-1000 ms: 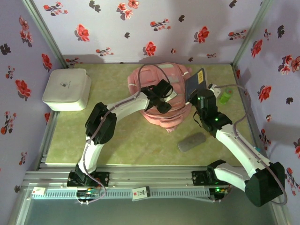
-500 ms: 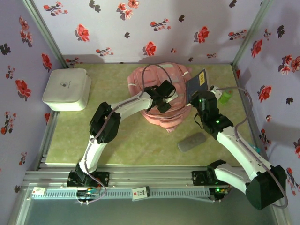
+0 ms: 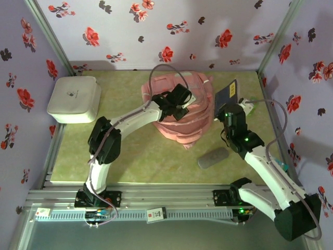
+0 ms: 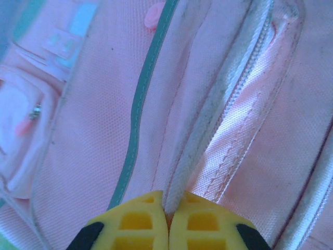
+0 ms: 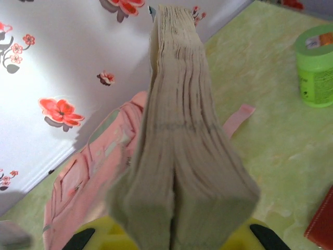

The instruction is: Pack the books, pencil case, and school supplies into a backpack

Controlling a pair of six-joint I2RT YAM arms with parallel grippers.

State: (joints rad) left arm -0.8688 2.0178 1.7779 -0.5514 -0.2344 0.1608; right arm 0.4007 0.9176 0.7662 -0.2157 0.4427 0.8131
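The pink backpack (image 3: pixel 182 117) lies in the middle of the table, its zip edge and mint piping close up in the left wrist view (image 4: pixel 104 130). My left gripper (image 3: pixel 179 101) is over its top, shut on a pale corded edge of the backpack (image 4: pixel 167 213). To the right of the backpack, my right gripper (image 3: pixel 230 110) holds the books (image 3: pixel 227 95) on edge, the dark navy cover with a yellow mark facing the camera. In the right wrist view the stack's page edges (image 5: pixel 179 130) stand between the yellow fingers (image 5: pixel 171 234). The grey pencil case (image 3: pixel 213 157) lies on the mat in front of the right arm.
A white rounded box (image 3: pixel 74 99) stands at the back left. A small green container (image 5: pixel 317 67) sits on the mat at the right, behind the right gripper. A red object's corner (image 5: pixel 321 229) shows at the lower right. Floral walls close in three sides.
My right gripper has carried the books to the right, away from the backpack's side. My left gripper has shifted back and left, still on the backpack's edge, and the fabric has moved with it.
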